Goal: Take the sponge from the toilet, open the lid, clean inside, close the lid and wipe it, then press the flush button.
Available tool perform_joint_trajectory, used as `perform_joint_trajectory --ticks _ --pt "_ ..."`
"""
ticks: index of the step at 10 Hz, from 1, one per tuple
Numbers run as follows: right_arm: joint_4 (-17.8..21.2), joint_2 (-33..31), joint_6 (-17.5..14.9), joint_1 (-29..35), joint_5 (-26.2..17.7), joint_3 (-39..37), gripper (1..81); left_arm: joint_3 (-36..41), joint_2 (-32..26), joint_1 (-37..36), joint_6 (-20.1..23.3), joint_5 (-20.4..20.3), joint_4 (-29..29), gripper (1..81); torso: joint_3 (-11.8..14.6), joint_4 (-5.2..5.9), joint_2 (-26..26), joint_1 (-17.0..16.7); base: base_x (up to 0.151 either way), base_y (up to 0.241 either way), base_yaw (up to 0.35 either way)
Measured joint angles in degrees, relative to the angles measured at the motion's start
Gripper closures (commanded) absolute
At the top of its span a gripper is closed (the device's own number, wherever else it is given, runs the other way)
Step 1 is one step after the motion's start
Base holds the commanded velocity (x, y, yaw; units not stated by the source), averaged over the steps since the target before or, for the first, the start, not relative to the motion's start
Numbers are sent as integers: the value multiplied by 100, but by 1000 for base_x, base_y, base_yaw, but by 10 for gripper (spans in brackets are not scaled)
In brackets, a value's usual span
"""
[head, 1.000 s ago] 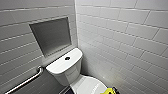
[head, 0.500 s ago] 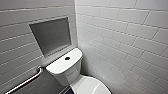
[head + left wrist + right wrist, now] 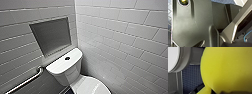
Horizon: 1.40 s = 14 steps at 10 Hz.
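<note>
The white toilet (image 3: pixel 67 75) stands in the tiled corner, and the dark round flush button (image 3: pixel 67 58) sits in the middle of its flat tank top. Its lid (image 3: pixel 90 86) lies shut over the bowl at the lower edge of the head view. The bright yellow sponge (image 3: pixel 226 68) bulges very close before the right wrist camera, squeezed in my right gripper. Beside it in that view are the toilet's white rounded rim (image 3: pixel 173 59) and blue mosaic floor (image 3: pixel 191 78). In the left wrist view I see dark parts of the robot itself and nothing held.
A recessed grey niche (image 3: pixel 51 36) is set in the wall above the tank. A metal grab bar (image 3: pixel 27 80) runs along the left wall. White tiled walls close in on both sides of the toilet.
</note>
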Motion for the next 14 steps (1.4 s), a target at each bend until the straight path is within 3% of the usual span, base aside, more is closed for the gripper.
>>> perform_joint_trajectory --ticks 1,2,3,6,8,12,14 --pt "158 22 -560 -221 99 20 811 162 -73 0 0 0 0 10 0 0 0 0 0 0 0" --pt "317 63 -870 -413 205 28 811 368 -204 -13 0 10 0 10 0 0 0 0 0 0 0" --pt "336 94 -951 -551 265 20 811 623 -377 -63 -2 26 0 10 2 0 0 0 0 0 0" --pt "251 328 -1058 -1186 350 -334 811 1493 -925 -305 -2 26 -5 10 2 0 0 0 0 0 0" --pt "163 416 -1100 -1776 695 -494 811 2059 -1349 -429 -74 48 -17 10 2 0 -44 24 0 0 0" --pt "-165 769 -1124 -2230 1062 -477 811 2232 -1499 -741 -284 65 -37 10 5 0 -673 411 0 0 0" --pt "-179 675 -1124 -2219 1097 -422 811 2235 -1502 -766 -391 111 -39 10 7 -113 -756 457 0 0 0"
